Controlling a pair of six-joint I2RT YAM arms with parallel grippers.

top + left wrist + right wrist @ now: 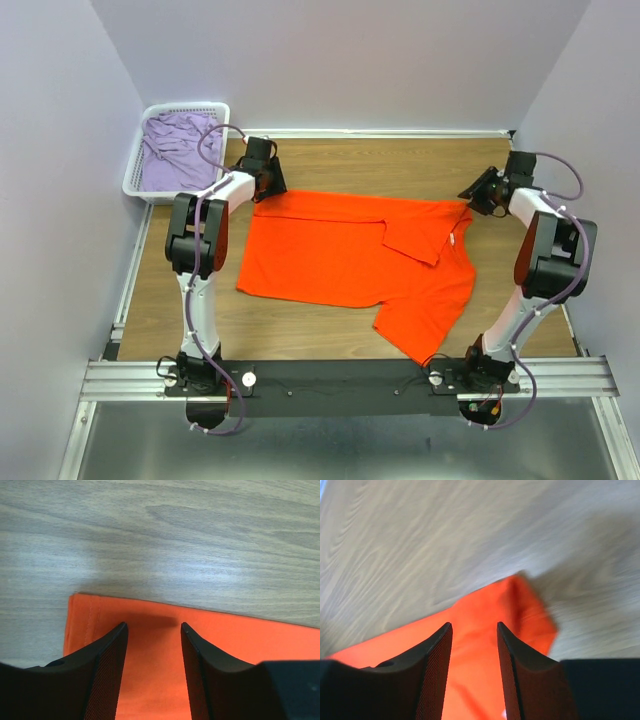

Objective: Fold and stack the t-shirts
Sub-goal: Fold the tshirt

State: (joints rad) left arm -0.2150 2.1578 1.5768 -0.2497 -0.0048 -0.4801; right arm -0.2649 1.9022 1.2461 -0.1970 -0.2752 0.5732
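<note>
The bright orange t-shirt (345,260) lies spread on the wooden table, its far sleeve folded inward over the body. My left gripper (272,184) hovers open over its far left corner; in the left wrist view the orange cloth (152,645) lies between the spread fingers (107,655). My right gripper (477,197) hovers open over the far right corner; in the right wrist view the orange corner (520,615) lies under the open fingers (437,650). The pale lilac t-shirt (178,143) lies crumpled in the basket.
A white lattice basket (140,165) stands at the far left corner of the table. Pale walls close in the back and both sides. A metal rail (340,375) with the arm bases runs along the near edge.
</note>
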